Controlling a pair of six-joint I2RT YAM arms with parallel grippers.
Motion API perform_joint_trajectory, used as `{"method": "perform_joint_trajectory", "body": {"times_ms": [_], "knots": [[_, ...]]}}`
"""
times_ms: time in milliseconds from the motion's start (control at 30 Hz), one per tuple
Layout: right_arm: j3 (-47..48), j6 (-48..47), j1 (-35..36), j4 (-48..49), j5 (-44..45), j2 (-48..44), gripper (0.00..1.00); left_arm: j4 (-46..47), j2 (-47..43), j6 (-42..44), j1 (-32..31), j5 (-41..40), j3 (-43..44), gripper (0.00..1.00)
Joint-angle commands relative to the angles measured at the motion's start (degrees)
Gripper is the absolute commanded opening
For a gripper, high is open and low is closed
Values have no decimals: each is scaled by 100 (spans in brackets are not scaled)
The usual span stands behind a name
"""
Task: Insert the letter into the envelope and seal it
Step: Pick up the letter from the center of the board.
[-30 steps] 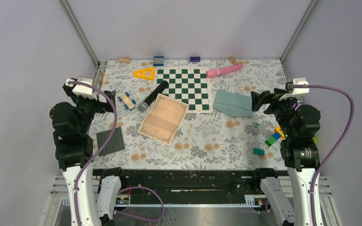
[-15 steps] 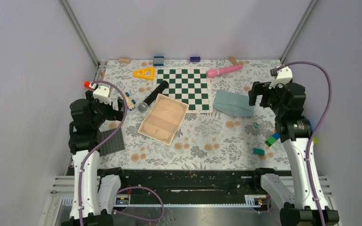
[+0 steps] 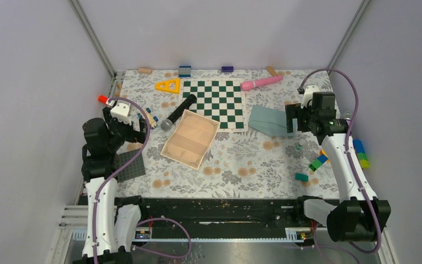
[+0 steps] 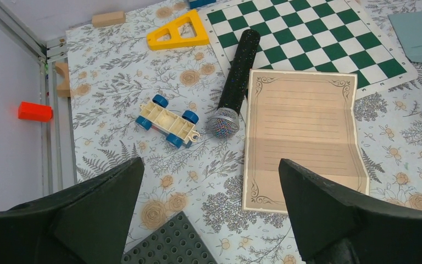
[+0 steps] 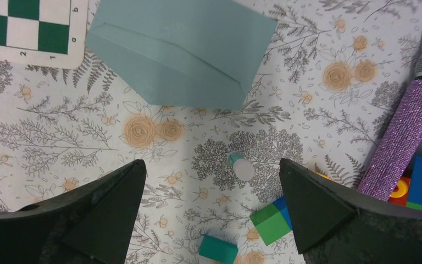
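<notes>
Status: nothing of the task is done yet. The letter (image 3: 190,138) lies flat and unfolded on the table, creases showing. Its far end overlaps the near edge of the chessboard (image 3: 214,103), and a black microphone (image 3: 178,111) is just beside its far-left side. The envelope (image 3: 272,121) lies flat, right of the chessboard and apart from the letter. I cannot tell whether its flap is open. Judged remaining: pick up the letter, insert it, seal.

Left gripper (image 4: 210,160): fingers spread wide, holding nothing. In the top view it sits left of the letter, not touching. In the wrist view the letter lies ahead and right of the gap, its near part beside the right-hand finger (image 4: 318,214).

Right gripper (image 5: 212,162): fingers spread wide, empty. The envelope lies ahead of the fingertips, on the far side of the gap and not between them. In the top view the gripper sits at the envelope's right edge; whether they touch cannot be told.
</notes>
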Motion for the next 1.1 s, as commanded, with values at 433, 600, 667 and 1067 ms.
{"method": "perform_joint_trajectory", "body": {"times_ms": [433, 600, 667, 1067], "knots": [[1076, -1143, 199, -252, -304, 1123, 99, 299, -132, 8, 31, 420, -71, 99], [1160, -1532, 649, 163, 676, 1781, 99, 300, -116, 6, 31, 475, -84, 99], [1136, -1718, 886, 323, 994, 1997, 99, 301, -109, 16, 30, 500, -93, 99], [135, -3340, 1886, 1750, 2182, 2589, 99, 299, -36, 47, 31, 581, -102, 99]]}}
